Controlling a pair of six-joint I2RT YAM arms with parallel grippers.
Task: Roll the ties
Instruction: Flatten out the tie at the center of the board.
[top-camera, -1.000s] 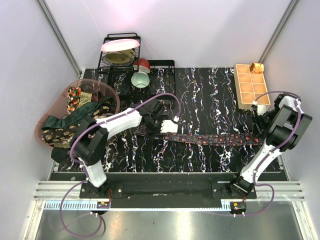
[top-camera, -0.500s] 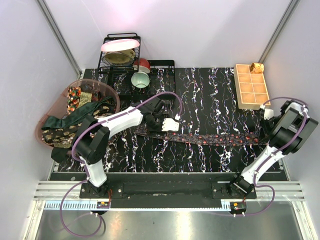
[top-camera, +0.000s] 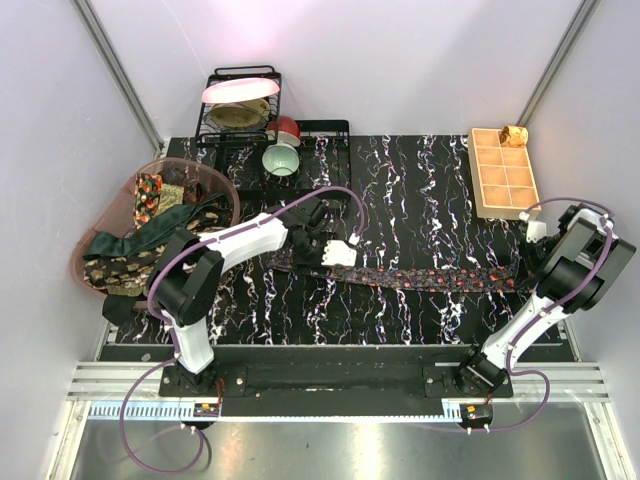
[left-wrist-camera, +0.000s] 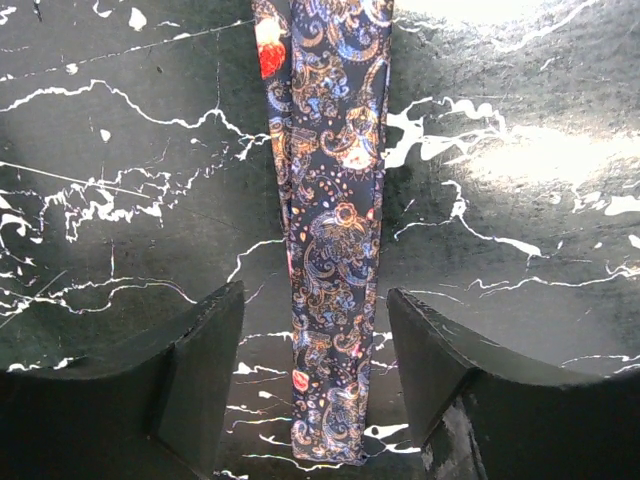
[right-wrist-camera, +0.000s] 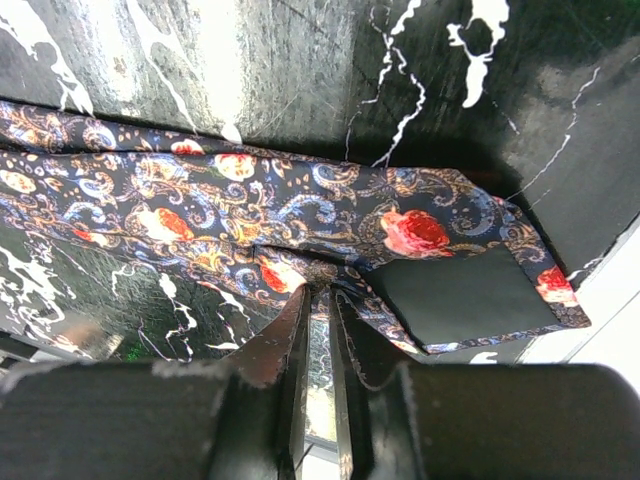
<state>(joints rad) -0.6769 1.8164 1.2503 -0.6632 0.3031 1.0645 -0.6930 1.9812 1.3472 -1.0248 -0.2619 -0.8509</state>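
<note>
A dark tie with red flowers and paisley (top-camera: 430, 277) lies stretched left to right across the black marbled table. My left gripper (top-camera: 338, 252) is open just above its narrow end. In the left wrist view the narrow end (left-wrist-camera: 335, 250) lies between the spread fingers (left-wrist-camera: 210, 360) without touching them. My right gripper (top-camera: 527, 258) is shut on the wide end at the table's right edge. In the right wrist view its closed fingertips (right-wrist-camera: 318, 300) pinch the fabric edge of the tie (right-wrist-camera: 200, 210), whose dark lining shows. Other green and gold ties (top-camera: 130, 250) lie in a basket.
A pink basket (top-camera: 215, 180) sits at the left edge. A black dish rack (top-camera: 215, 95) with plates and a green cup (top-camera: 281, 160) stand at the back left. A tan gridded tray (top-camera: 503, 180) with a small brown item (top-camera: 514, 135) sits at the back right.
My right gripper has moved right and a little nearer and closed on the wide end. My left gripper has barely shifted.
</note>
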